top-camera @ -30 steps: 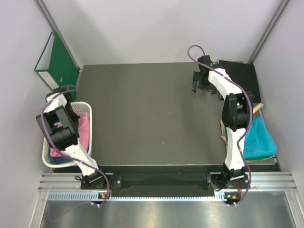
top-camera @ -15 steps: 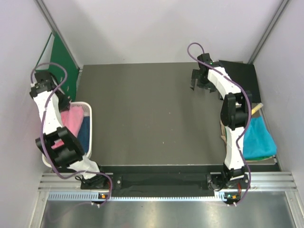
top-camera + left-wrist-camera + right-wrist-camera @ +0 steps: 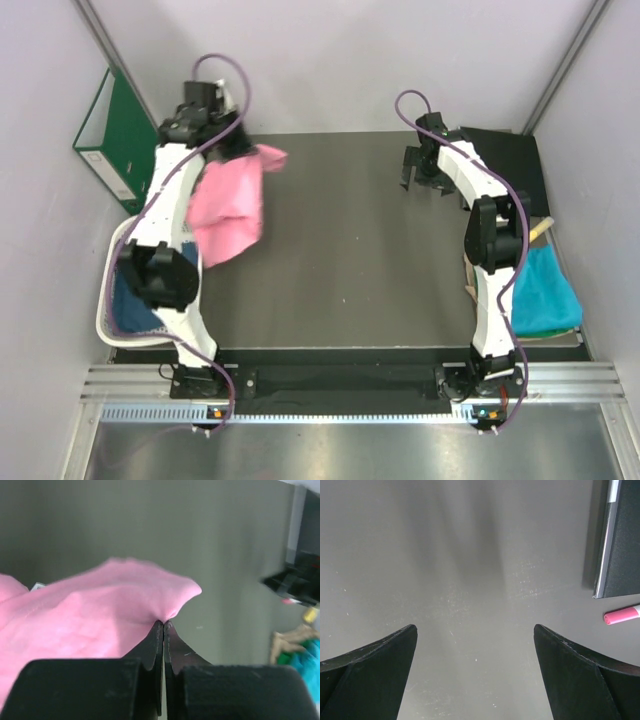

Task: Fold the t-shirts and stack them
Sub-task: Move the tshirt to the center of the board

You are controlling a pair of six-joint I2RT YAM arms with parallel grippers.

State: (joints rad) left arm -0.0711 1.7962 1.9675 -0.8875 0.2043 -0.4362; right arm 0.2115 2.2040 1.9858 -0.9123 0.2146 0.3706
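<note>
Dark table [image 3: 340,240] shows a folded stack already: left claw [image 3: 163,624] pinched shut on pink shirt [image 3: 228,205] dangling over far-left corner, right claw [image 3: 474,630] spread empty, blue shirt [image 3: 127,300] in basket [image 3: 102,322], teal shirt [image 3: 545,290] at right side.

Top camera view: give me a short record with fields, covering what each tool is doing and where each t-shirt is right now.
left tool: shut on the pink t-shirt, raised over the far-left part of the table
right tool: open, empty, above the table's far-right part
pink t-shirt: hanging unfolded from the left tool
dark blue t-shirt: crumpled in the white lattice basket
teal t-shirt: at the table's right edge
</note>
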